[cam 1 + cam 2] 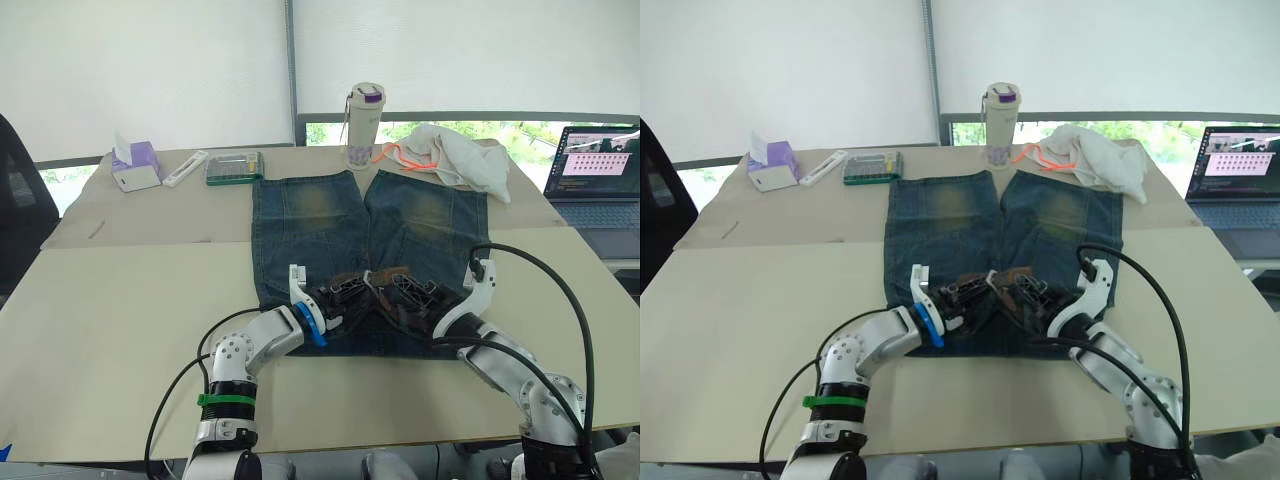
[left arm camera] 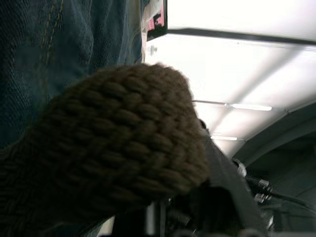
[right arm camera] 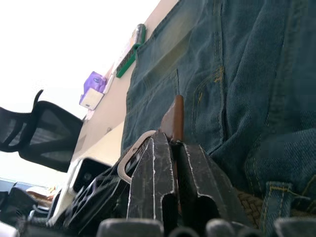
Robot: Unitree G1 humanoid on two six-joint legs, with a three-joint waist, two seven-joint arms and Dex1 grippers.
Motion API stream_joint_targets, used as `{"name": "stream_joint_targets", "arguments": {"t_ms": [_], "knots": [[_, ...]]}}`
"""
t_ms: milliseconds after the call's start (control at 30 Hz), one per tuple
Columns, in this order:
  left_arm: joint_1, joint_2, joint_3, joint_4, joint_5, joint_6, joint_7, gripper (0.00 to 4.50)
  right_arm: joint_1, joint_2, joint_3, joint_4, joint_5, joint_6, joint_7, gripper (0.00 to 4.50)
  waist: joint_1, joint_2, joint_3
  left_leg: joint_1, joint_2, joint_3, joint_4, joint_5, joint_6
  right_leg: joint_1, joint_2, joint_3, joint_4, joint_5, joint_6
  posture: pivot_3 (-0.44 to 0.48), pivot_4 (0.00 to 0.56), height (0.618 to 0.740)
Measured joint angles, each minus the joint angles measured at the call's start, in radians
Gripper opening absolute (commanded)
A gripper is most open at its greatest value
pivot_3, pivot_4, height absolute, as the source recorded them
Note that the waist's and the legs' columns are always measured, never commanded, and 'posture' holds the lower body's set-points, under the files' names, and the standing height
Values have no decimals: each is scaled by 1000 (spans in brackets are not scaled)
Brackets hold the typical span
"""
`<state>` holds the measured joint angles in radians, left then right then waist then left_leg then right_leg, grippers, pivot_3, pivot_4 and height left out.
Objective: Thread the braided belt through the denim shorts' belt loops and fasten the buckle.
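You've got the table [image 1: 120, 300] with the denim shorts [image 1: 330, 225] laid flat across the middle, legs pointing away from you toward the bottle [image 1: 364, 125] and waistband at the near edge, so the shorts' long axis runs front to back. The braided belt [image 1: 385, 285] sits along that waistband, running side to side across your view. From the right wrist view, part of it already looks to be tucked under a belt loop [image 3: 274, 202], so I'd say you're at the fastening end of the job, not the threading.

Both claws are down at the waistband, close together. Your left gripper [image 1: 335, 300] is at the buckle end of the belt; the left wrist view shows a bend of the braided strap right in front of the camera, pointing toward your right arm, but I can't tell how far open the fingers are. Your right gripper [image 3: 173, 148] has its fingers closed tight, pinching the brown leather tab [image 3: 174, 118] by the buckle [image 3: 129, 159], with the silver frame sticking out to one side.

Next move as I see it: pull the leather tab on through the frame with your right gripper. The floppy end could easily miss.
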<state>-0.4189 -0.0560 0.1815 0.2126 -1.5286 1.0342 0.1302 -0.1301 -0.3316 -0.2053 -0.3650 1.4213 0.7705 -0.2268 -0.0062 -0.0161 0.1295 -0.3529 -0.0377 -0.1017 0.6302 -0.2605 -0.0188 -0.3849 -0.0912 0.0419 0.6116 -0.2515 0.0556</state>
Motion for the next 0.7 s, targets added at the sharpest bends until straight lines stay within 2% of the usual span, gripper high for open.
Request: {"name": "stream_joint_targets", "arguments": {"t_ms": [133,233,333,500,700], "knots": [[45,104,-43,-98,48,68,-75,3453,-4,-6,-2,0,16,1,-17,0,-9,0,0,0,0,0,-1,0,0,-1,0,0,1,0,0,0,150,740],[103,315,-102,-236,111,162,-227,4483,-10,-89,-6,-18,16,23,24,0,-15,2,0,0,1,0,-2,0,0,-2,1,1,1,0,0,0,150,740],[124,460,-142,-319,208,175,-382,4483,-18,-162,-19,-35,14,43,56,0,-8,3,0,0,1,0,-2,0,0,-1,0,0,1,0,0,0,150,740],[131,524,-200,-330,374,95,-553,4483,-18,-278,-53,-9,15,78,108,0,1,3,0,-1,0,1,-2,0,1,-1,-1,0,-1,0,0,0,150,740],[141,531,-224,-331,502,11,-657,4483,9,-396,-86,18,-24,125,201,0,-3,3,-1,0,2,1,-2,0,2,0,0,0,0,0,0,0,150,740]]}}
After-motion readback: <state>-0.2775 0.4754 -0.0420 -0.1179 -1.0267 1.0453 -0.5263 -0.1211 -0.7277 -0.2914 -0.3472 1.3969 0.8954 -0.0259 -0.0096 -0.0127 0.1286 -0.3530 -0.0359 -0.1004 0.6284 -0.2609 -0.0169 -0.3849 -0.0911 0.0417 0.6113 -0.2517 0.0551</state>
